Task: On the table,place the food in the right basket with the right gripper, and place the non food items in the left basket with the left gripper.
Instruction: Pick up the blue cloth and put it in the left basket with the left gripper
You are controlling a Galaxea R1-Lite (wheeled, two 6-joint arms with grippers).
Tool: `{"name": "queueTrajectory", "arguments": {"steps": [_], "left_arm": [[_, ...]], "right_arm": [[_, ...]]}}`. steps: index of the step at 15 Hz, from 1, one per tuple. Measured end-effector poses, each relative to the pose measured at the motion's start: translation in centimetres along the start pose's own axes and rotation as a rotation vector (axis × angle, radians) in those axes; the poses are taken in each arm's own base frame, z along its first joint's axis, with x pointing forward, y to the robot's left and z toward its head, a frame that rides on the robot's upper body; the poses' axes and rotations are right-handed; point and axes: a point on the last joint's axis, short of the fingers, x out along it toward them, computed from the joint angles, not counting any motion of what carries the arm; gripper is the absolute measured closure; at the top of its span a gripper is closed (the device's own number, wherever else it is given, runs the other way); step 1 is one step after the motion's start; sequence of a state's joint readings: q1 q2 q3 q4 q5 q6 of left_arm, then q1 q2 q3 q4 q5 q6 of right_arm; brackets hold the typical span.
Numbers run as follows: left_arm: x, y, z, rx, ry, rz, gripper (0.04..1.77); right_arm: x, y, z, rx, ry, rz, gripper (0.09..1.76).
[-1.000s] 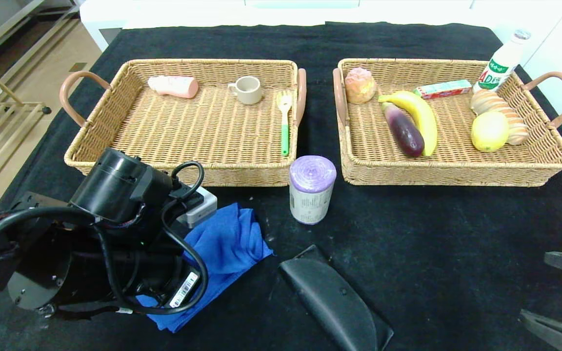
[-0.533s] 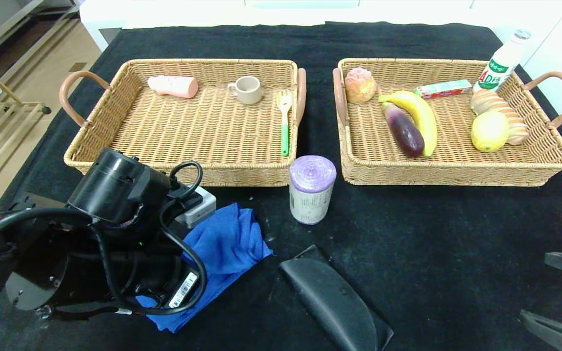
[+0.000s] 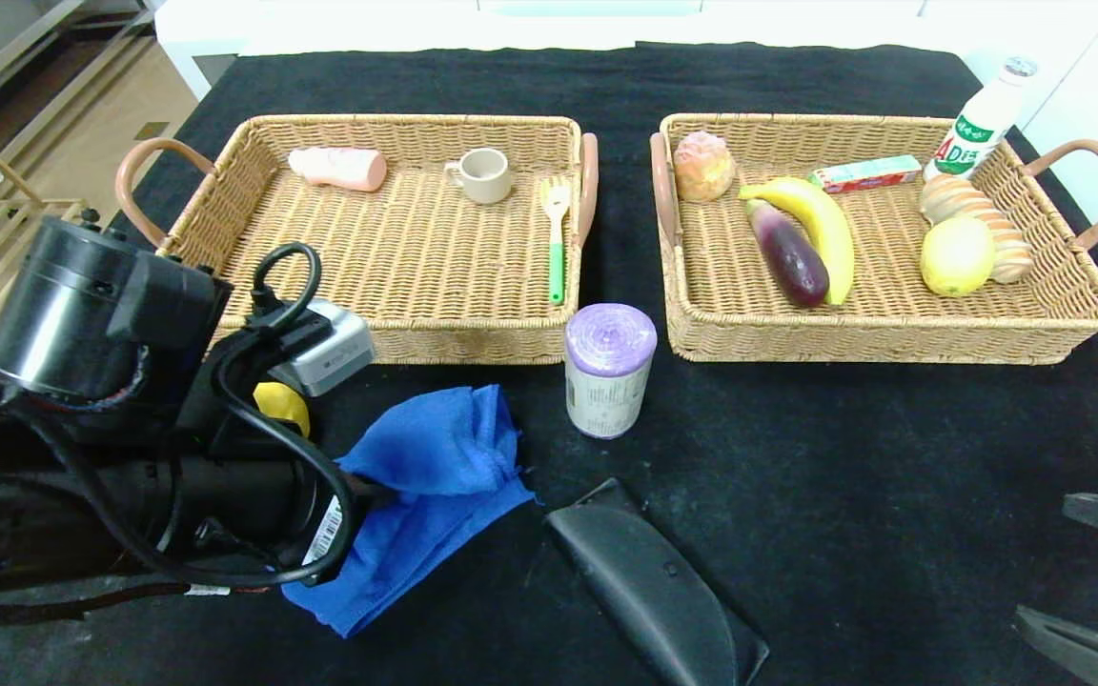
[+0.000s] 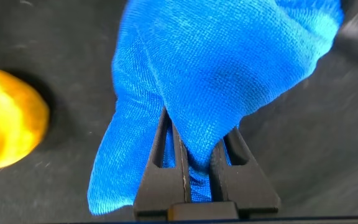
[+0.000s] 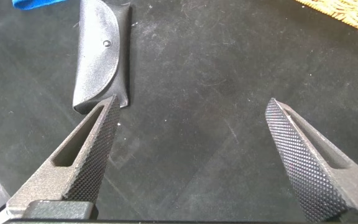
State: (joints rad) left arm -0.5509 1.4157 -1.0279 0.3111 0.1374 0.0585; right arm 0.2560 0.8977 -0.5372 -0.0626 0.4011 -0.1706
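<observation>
Left gripper (image 4: 194, 158), its fingers pinching a fold of the blue cloth (image 3: 425, 486), holds it partly raised off the tabletop (image 3: 844, 476), just in front of the left basket (image 3: 168, 276). The coming move turns on one relation: the basket's near rim lies directly beyond the gripped cloth, so the carry likely goes up and forward over it. Right gripper (image 5: 197, 162), fingers spread, idles near the black case (image 3: 654, 581), well apart from the purple roll (image 3: 609, 372).
</observation>
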Motion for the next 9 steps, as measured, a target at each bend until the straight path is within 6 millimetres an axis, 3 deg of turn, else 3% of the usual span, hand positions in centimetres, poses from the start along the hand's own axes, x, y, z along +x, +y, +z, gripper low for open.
{"name": "queueTrajectory", "arguments": {"steps": [9], "left_arm": [[-4.8, 1.4, 3.3, -0.176, -0.216, -0.095, 1.54]], "right_arm": [[0.1, 0.0, -0.1, 0.002, 0.006, 0.001, 0.14]]}}
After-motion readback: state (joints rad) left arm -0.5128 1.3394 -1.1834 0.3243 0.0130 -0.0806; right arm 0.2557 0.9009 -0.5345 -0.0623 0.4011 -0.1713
